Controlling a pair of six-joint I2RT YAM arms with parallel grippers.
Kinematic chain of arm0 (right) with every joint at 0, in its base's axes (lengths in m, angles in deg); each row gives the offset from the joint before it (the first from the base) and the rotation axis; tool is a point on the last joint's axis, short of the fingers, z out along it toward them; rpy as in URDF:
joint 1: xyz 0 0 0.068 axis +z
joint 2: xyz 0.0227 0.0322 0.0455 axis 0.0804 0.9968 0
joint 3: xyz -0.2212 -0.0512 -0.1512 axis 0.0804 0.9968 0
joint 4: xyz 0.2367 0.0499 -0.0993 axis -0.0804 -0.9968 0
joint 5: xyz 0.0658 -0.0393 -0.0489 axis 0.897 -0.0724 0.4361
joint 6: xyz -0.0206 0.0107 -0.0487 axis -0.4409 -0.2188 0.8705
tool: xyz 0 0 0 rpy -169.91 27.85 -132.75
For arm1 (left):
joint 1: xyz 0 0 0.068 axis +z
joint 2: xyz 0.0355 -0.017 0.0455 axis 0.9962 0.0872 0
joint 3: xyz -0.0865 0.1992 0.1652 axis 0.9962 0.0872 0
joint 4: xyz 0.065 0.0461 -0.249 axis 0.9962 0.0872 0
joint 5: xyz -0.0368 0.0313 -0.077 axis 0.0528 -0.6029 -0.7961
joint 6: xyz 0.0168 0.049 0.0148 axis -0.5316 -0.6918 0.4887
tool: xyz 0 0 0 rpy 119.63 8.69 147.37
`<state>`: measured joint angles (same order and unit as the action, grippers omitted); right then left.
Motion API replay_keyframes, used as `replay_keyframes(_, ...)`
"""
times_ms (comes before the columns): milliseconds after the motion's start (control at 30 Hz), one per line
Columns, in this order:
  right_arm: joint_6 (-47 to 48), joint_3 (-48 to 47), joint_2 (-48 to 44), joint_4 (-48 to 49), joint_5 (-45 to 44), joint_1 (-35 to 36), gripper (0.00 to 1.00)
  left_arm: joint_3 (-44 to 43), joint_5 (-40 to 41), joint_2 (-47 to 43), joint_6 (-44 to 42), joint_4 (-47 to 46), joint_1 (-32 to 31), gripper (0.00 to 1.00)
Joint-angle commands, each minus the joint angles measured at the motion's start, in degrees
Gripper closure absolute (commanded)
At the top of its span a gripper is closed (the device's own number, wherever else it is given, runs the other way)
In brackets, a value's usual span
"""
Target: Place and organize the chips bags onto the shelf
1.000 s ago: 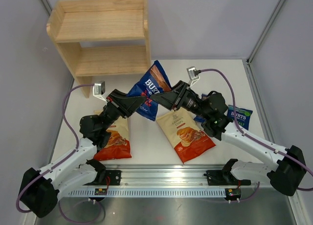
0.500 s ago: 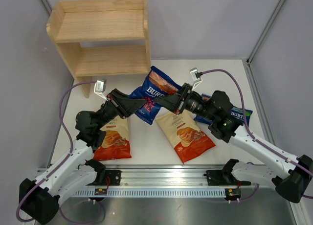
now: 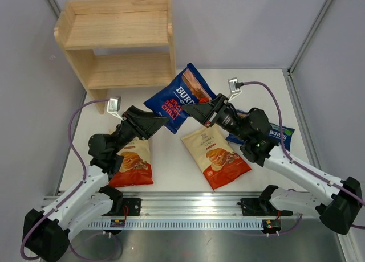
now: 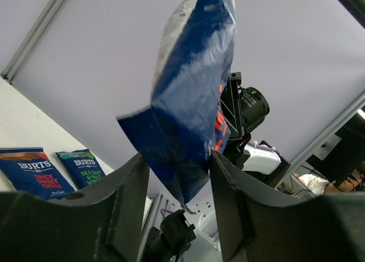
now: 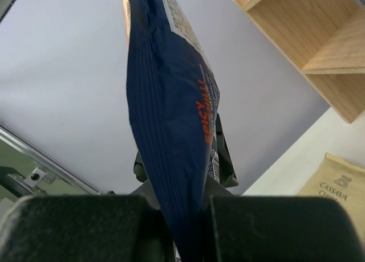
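BURTS bag [image 3: 178, 98], dark blue with red lettering, hung tilted in the air near the right front corner of the shelf [image 3: 120, 40], clear of the table [image 3: 171, 171]. The left gripper [image 3: 163, 120] had its fingers closing on the bag's lower corner, and the right gripper [image 3: 192, 109] was clamped on the opposite edge. One cream bag [image 3: 215, 154] lay flat between the arms, a second cream bag [image 3: 134, 159] partly under the left arm. A blue bag [image 4: 34, 172] and a green-topped bag [image 4: 85, 167] lay side by side by the right arm.
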<state>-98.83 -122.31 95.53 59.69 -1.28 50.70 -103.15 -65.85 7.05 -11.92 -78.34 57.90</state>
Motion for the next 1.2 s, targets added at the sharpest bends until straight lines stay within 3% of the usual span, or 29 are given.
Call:
replay_keyframes(0, -5.4, -0.3, 2.7, 11.1, -2.4, -0.1, 0.98, 0.9, 3.7, -0.8, 0.6, -6.6, 0.0, 0.54)
replay_keyframes(200, -6.9, -0.8, 4.7, 11.6, -1.1, 0.1, 0.96, -0.2, 7.7, -2.7, -1.5, -4.7, 0.0, 0.56)
replay_keyframes(300, -5.6, -1.1, 3.9, 9.0, -1.8, 0.1, 0.91, -1.1, 9.7, -3.4, -3.5, -0.6, 0.0, 0.74)
replay_keyframes(400, -2.4, -2.9, 2.3, 1.5, -4.0, 0.0, 0.73, -2.9, 11.9, -4.1, -5.5, 5.6, 0.0, 0.85)
replay_keyframes(567, 3.6, -8.1, 0.5, -12.1, -8.9, -0.6, 0.19, -5.3, 17.4, -6.4, -7.1, 13.8, 0.1, 0.93)
replay_keyframes(600, 4.3, -9.6, -0.3, -14.5, -10.8, -0.9, 0.16, -6.0, 18.6, -6.9, -7.6, 15.4, 0.1, 0.94)
replay_keyframes(833, 10.3, -11.5, -5.4, -29.2, -20.2, -3.3, 0.11, -20.4, 31.2, -10.0, -13.4, 35.3, 1.3, 0.96)
replay_keyframes(933, 11.8, -11.5, -7.0, -32.2, -22.5, -3.4, 0.11, -31.6, 37.0, -6.5, -14.2, 47.3, 2.8, 0.96)
replay_keyframes(967, 12.2, -11.5, -7.4, -34.1, -22.8, -3.4, 0.12, -35.0, 37.9, -2.3, -13.7, 55.7, 3.7, 0.97)
replay_keyframes(1033, 12.9, -12.1, -8.2, -35.9, -23.3, -3.5, 0.13, -44.8, 34.6, 4.9, -11.7, 63.0, 9.6, 1.0)
replay_keyframes(1167, 13.0, -12.0, -9.3, -37.6, -23.7, -3.5, 0.13, -55.9, 27.8, 12.8, -6.5, 67.7, 20.7, 1.0)
